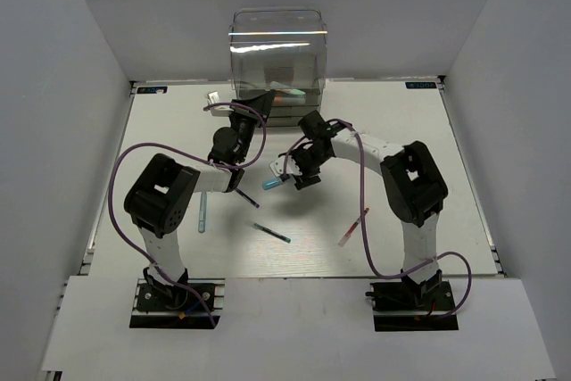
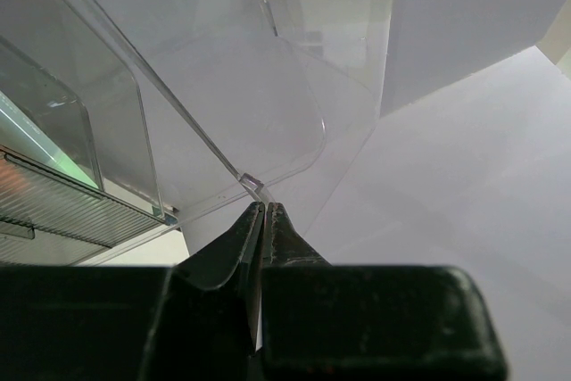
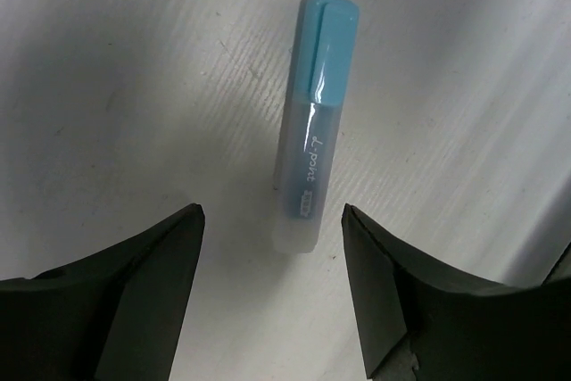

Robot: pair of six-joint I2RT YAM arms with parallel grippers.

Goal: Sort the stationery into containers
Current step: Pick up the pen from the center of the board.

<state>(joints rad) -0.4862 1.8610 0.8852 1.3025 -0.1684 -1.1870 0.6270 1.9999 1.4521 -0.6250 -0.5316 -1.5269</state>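
The clear cabinet [image 1: 277, 55] stands at the back centre. My left gripper [image 1: 254, 103] is at its front; in the left wrist view the gripper [image 2: 265, 208] is shut, its tips pinching the small tab of a clear drawer [image 2: 223, 86]. My right gripper [image 1: 290, 174] is open and hovers low over a light blue marker [image 1: 272, 183]. In the right wrist view the marker [image 3: 314, 113] lies on the table, its clear end just ahead of the open gripper [image 3: 272, 213]. A pale blue pen [image 1: 202, 211], a dark purple pen [image 1: 243, 195], a teal pen [image 1: 270, 233] and a red pen [image 1: 353, 227] lie on the table.
My left gripper's white camera mount is left of the cabinet. White walls enclose the table [image 1: 428, 149] on three sides. Purple cables [image 1: 361, 194] loop from both arms. Coloured items show dimly inside the cabinet's lower drawers [image 1: 290, 95].
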